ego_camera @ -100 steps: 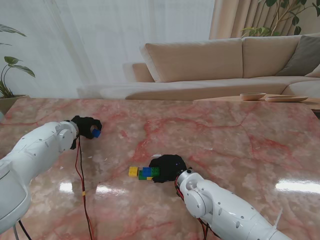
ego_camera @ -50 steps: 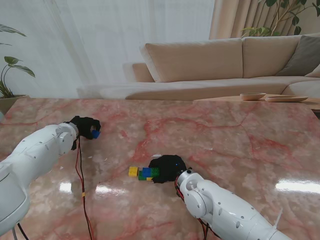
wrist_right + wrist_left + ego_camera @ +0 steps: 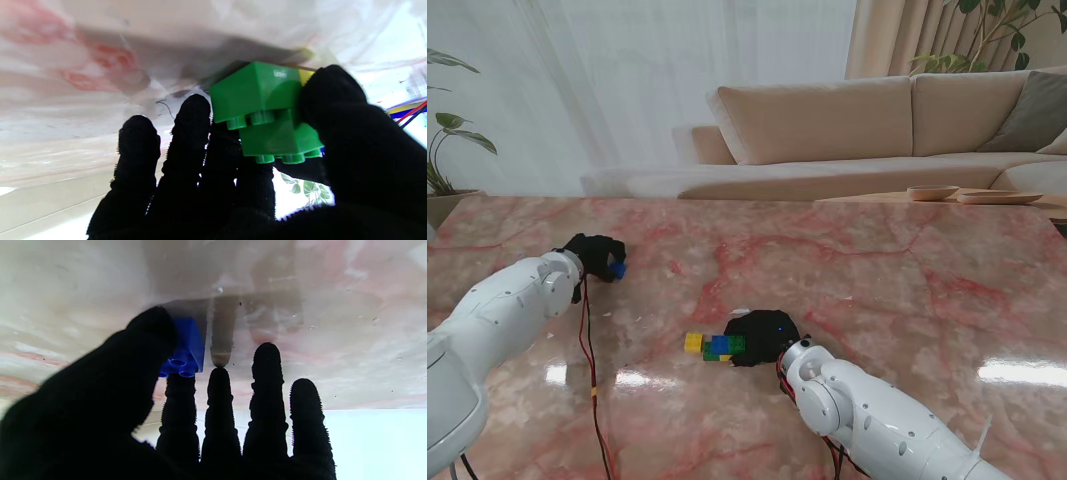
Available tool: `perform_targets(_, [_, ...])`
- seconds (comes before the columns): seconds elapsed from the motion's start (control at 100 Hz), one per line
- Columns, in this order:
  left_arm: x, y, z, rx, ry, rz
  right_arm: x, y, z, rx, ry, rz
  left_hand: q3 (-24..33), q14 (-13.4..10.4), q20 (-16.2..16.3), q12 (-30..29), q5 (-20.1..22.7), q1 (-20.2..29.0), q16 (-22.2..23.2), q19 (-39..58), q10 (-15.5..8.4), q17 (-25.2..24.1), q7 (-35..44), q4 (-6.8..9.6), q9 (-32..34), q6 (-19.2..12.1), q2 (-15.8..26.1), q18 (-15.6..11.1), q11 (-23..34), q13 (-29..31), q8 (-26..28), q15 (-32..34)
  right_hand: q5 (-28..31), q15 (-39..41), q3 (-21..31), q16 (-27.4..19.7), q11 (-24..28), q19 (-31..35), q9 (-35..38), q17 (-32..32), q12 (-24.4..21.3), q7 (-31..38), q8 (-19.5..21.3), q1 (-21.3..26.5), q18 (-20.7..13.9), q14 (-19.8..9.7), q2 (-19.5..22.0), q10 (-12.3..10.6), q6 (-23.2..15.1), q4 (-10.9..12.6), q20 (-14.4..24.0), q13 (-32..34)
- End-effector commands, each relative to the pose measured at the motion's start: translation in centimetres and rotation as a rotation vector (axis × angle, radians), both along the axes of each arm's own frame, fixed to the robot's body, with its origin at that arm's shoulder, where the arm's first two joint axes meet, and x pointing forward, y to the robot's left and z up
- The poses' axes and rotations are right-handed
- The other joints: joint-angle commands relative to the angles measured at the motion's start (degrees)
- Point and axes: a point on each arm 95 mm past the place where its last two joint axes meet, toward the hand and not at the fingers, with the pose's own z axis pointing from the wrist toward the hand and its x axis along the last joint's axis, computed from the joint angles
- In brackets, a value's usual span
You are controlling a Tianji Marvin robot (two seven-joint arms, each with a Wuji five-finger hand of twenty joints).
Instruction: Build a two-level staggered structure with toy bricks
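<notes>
Since a second ago the left hand [image 3: 595,256] has slid a little nearer to me and leftward on the desk [image 3: 877,280], carrying its blue brick [image 3: 617,269] farther from the brick cluster [image 3: 715,346]; the right hand [image 3: 762,336] and the cluster show no change. The left hand's fingers grasp the blue brick: in the left wrist view the thumb [image 3: 151,330] presses one side of the brick [image 3: 186,346] and the forefinger [image 3: 180,386] meets its studded face, while the other three fingers stand straight and apart. The brick is small, glossy and deep blue, with round studs. The right hand's fingers grasp the green bricks [image 3: 267,110] at the cluster's right end, thumb [image 3: 333,96] on one side. The two green bricks sit stepped, one offset on the other. The cluster lies on the desk with a yellow brick [image 3: 693,343] at its left end.
</notes>
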Motion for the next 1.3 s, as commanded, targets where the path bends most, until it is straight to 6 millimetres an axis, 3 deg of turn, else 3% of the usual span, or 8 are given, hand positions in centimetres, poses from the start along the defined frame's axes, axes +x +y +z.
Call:
perform_targets(0.0, [-1.9,0.5,-2.8,0.022,0.069,-0.004,-0.6,-0.3,-1.3,-0.021,0.041,-0.003,-0.92,-0.92,-0.41,5.32,5.15,3.51,-0.37,1.90,-0.28,-0.10,7.45,-0.50,17.71,-5.71,1.13,1.83,8.41,3.37,0.15,1.11,1.19,0.74,1.20,1.18,-0.57,1.63,2.18,0.24,0.17,2.26,-0.71,3.02,-0.28,-1.66,0.41,-0.56,-2.84,-1.15,0.03,1.27])
perform_targets(0.1, [-2.1,0.4,-3.0,0.005,0.058,0.001,-0.6,-0.3,-1.3,-0.018,0.041,-0.004,-1.33,-0.54,-0.35,8.47,8.12,4.45,-0.29,2.15,0.15,0.00,8.43,0.17,21.53,-6.27,2.64,2.14,4.20,4.44,-3.15,1.69,1.19,0.72,1.13,1.18,-0.57,1.63,2.15,0.25,0.16,2.30,-0.73,2.98,-0.28,-1.66,0.42,-0.53,-2.90,-1.16,0.03,1.20])
perform_targets(0.34, [-2.1,0.2,-2.8,-0.027,0.022,-0.003,-0.6,-0.3,-1.4,-0.014,0.041,-0.004,-1.27,0.15,-0.42,7.95,13.23,4.93,-1.08,1.91,1.28,-0.13,5.87,-0.25,25.62,-4.69,4.08,2.65,0.15,5.79,-10.40,1.10,1.15,0.72,1.13,1.19,-0.58,1.63,2.14,0.25,0.16,2.37,-0.79,3.03,-0.28,-1.67,0.55,-0.50,-2.92,-1.15,0.04,1.23])
perform_targets(0.59, [-2.8,-1.9,-0.7,-0.064,-0.045,-0.031,-0.5,-0.2,-1.5,-0.013,0.033,-0.007,-0.68,0.24,-0.30,8.26,14.77,3.83,-1.46,2.05,1.36,0.47,5.49,-0.30,27.39,-4.58,3.44,3.22,-0.90,7.25,-11.63,0.66,1.16,0.73,1.09,1.19,-0.55,1.63,2.23,0.25,0.24,2.51,-0.85,3.15,-0.28,-1.67,0.47,-0.57,-2.94,-1.17,0.04,1.27])
perform_targets(1.29, [-8.8,-8.9,3.2,-0.292,-0.032,-0.121,-0.3,-0.1,-1.6,-0.042,-0.050,-0.027,-1.54,1.07,0.25,8.38,16.61,1.29,-1.02,1.81,2.59,1.05,4.50,-1.32,28.21,-3.37,1.77,4.79,0.82,9.55,-10.54,-0.30,0.34,0.58,0.33,1.08,-0.54,1.46,1.13,0.20,-0.12,2.01,-0.65,2.93,-0.48,-2.12,1.24,-0.82,-2.67,-0.77,-0.02,0.72])
